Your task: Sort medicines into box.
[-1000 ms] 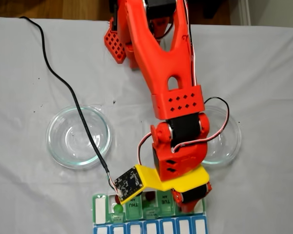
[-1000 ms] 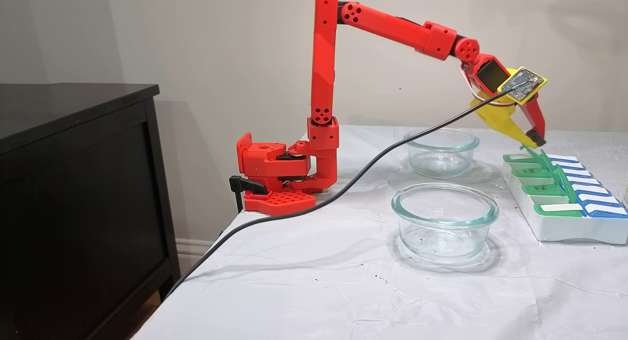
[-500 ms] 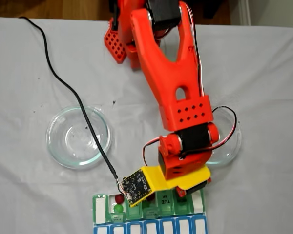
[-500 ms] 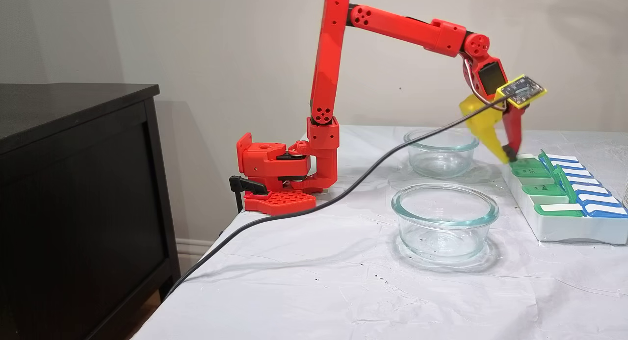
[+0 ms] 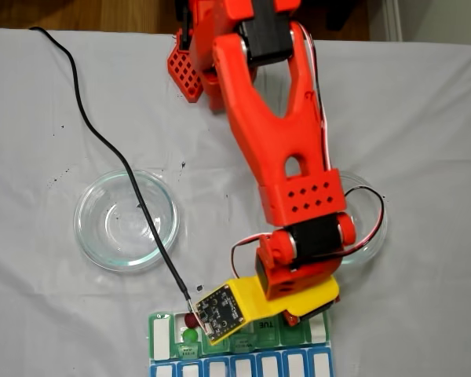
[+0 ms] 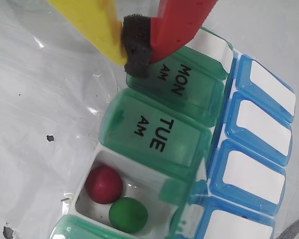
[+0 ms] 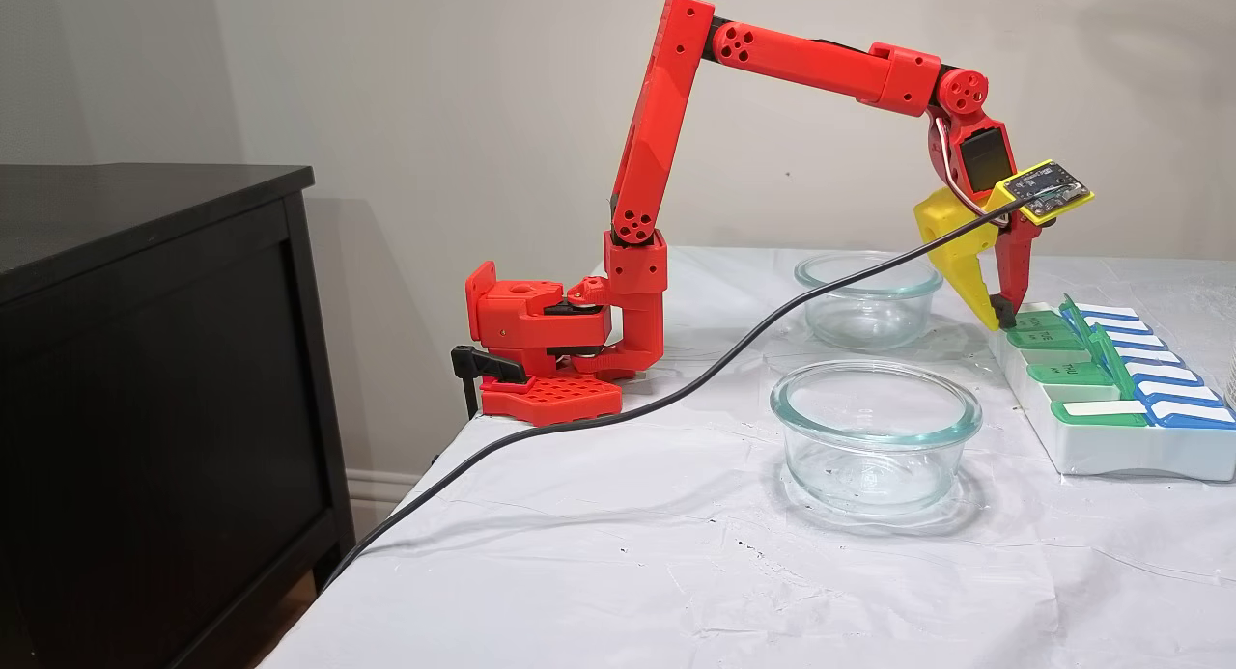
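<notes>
In the wrist view my gripper is shut, its yellow and red fingers pressed together on their black foam pad. The tip rests at the table-side edge of the pill box's closed green MON lid. The TUE lid beside it is closed too. One compartment further stands open and holds a red pill and a green pill. From the side, the gripper touches the pill box at its bowl-side edge. From above, another open compartment holds a red pill and a green pill.
Two clear glass bowls stand on the white cloth, one near and one far. Seen from above, one bowl lies left of the arm. The camera's black cable crosses the table. A black cabinet stands beside the table.
The arm has swung the shut gripper down and back from above the box to the MON lid's table-side edge. Pills and bowls have not moved.
</notes>
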